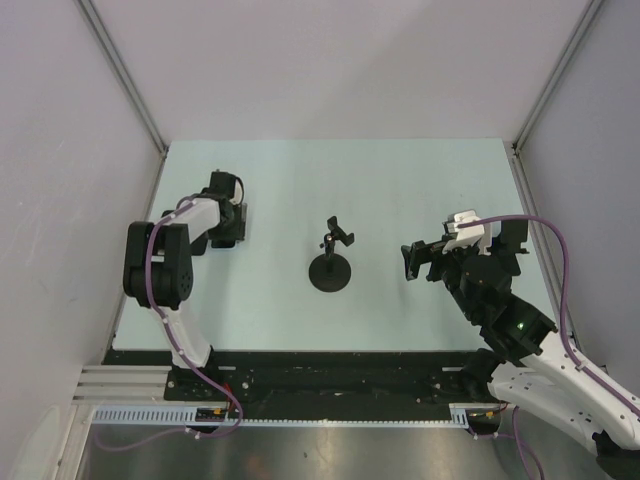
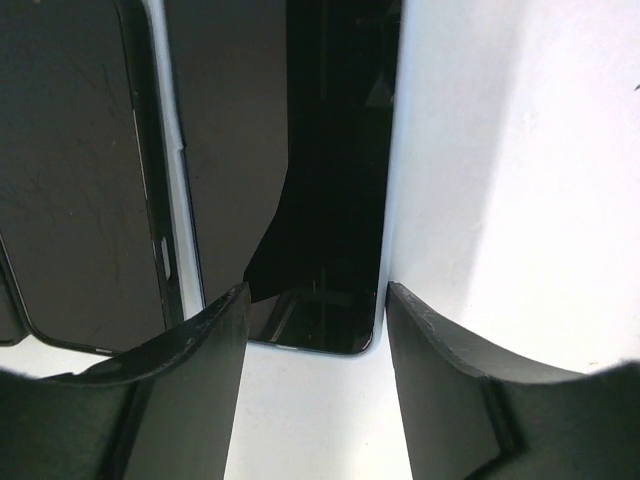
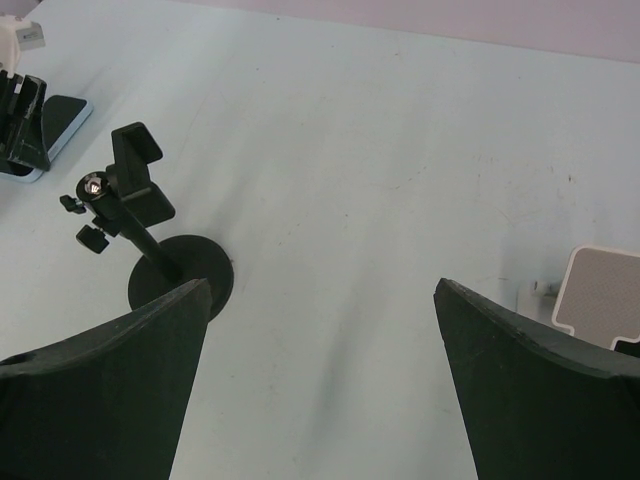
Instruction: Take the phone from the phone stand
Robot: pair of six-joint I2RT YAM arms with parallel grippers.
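Pale mint tabletop [image 1: 400,180], matte, evenly lit, only soft shadows. Plain grey-white walls [image 1: 330,60] on three sides, grey metal posts [image 1: 120,70] running up the back corners. Brushed steel strip [image 1: 350,455] along near edge.

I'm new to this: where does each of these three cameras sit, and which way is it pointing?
Top external: above and behind the arms, looking down on the table; left arm and right arm show.
Left wrist: on the left arm, facing the phone; left gripper frames it.
Right wrist: on the right arm, facing the phone stand; right gripper open.
Shared: top and right wrist both show that stand.
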